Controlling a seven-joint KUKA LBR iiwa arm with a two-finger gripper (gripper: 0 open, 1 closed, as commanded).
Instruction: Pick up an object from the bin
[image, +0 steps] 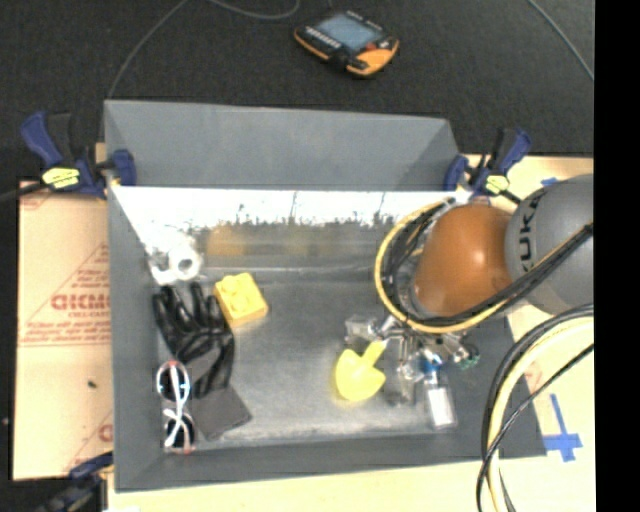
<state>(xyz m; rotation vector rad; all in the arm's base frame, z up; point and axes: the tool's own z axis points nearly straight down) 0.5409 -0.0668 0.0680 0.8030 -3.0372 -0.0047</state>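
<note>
grey metal bin (300, 340) on a dark surface (200, 50), gripper (408, 365) low beside a yellow scoop (357, 378), its grip unclear.

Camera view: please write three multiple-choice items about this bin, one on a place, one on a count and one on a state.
1. Where in the bin do the white-framed sunglasses lie?
A. lower left corner of the view
B. upper right corner
C. the middle

2. How many yellow things lie in the bin?
A. one
B. two
C. four

3. How does the gripper stand?
A. down in the bin's right part
B. raised outside the bin
C. over the sunglasses

Key:
1 A: they lie by the left wall, beside a black glove.
2 B: there is a yellow block and a yellow scoop-shaped thing.
3 A: it is low, close beside the yellow scoop-shaped thing.
</note>
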